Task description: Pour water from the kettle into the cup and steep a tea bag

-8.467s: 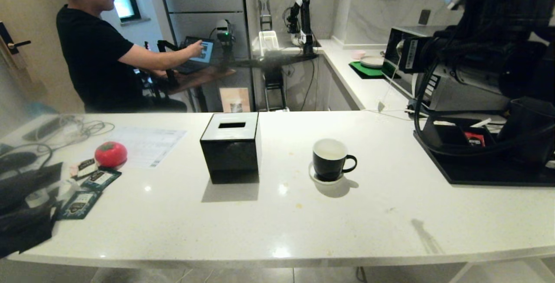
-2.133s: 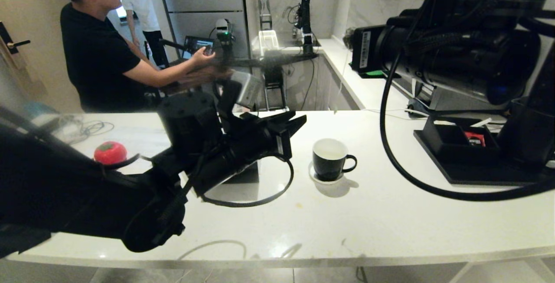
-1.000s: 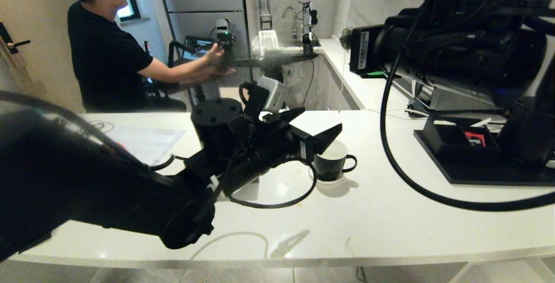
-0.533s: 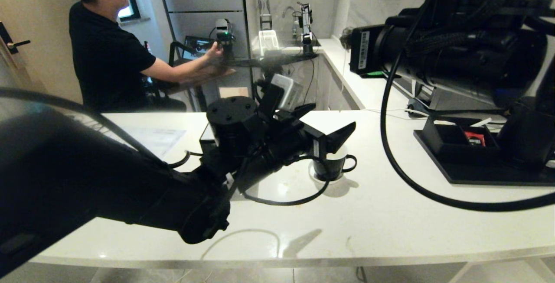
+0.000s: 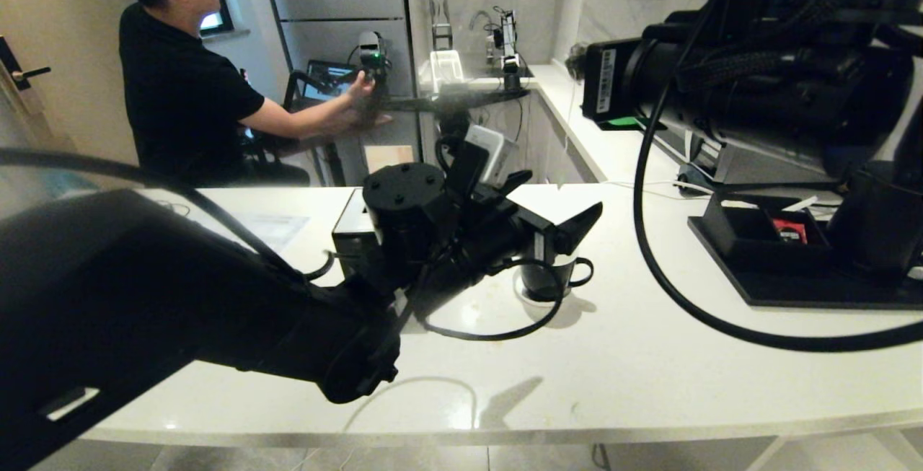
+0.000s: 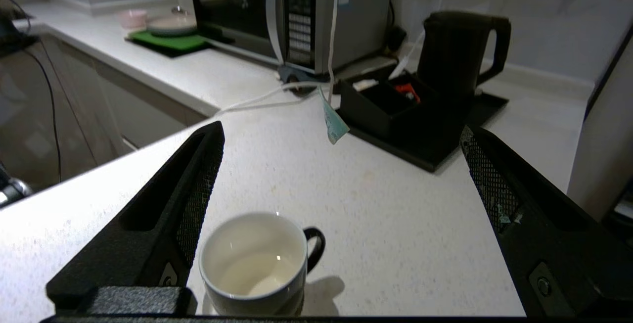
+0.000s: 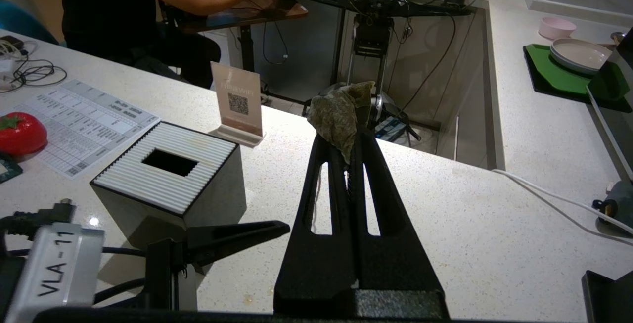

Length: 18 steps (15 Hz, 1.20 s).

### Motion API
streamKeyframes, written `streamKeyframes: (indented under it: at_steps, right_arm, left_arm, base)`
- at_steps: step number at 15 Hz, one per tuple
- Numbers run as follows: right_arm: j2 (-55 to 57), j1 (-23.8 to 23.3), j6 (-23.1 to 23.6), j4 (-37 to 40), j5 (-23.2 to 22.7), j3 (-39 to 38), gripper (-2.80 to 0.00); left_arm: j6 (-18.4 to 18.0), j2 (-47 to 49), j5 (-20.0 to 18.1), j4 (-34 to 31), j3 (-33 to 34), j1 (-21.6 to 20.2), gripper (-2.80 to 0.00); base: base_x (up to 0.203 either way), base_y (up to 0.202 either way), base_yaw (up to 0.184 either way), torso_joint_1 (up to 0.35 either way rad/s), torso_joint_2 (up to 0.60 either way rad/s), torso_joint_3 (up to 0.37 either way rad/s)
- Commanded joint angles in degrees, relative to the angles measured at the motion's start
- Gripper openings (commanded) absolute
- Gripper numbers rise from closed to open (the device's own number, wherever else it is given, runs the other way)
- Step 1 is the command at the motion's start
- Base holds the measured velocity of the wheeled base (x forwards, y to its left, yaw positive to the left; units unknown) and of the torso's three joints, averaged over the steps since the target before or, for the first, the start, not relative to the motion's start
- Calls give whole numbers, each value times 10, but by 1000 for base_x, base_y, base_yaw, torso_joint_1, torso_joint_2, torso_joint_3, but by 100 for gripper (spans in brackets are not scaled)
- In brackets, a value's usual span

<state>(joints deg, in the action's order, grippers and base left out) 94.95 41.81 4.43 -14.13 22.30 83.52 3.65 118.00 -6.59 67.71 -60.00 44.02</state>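
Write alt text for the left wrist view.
The open left gripper hangs above the cup, a black mug with a white inside standing on a white counter. A tea bag's paper tag dangles on its string farther off. Behind it, the kettle stands on a black tray beside a microwave.
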Motion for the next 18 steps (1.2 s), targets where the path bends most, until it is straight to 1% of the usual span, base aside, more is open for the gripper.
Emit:
streamKeyframes:
  at_steps: [1, 3, 6, 18]
  right_arm:
    - [0, 0, 1, -1, 1, 0, -280]
    - [-2, 0, 1, -1, 1, -1, -280]
    - [-9, 0, 1, -3, 1, -14, -280]
    - [-7, 0, 1, -3, -2, -17, -280]
  left_arm:
    - [2, 9, 0, 29, 0, 0, 0]
    - [1, 17, 0, 50, 1, 0, 0]
    - [2, 18, 0, 50, 1, 0, 0]
    - [2, 22, 0, 51, -1, -1, 0]
  base:
    - [0, 0, 0, 0, 0, 0]
    - [0, 0, 0, 0, 0, 0]
    - [0, 0, 0, 0, 0, 0]
    - [0, 0, 0, 0, 0, 0]
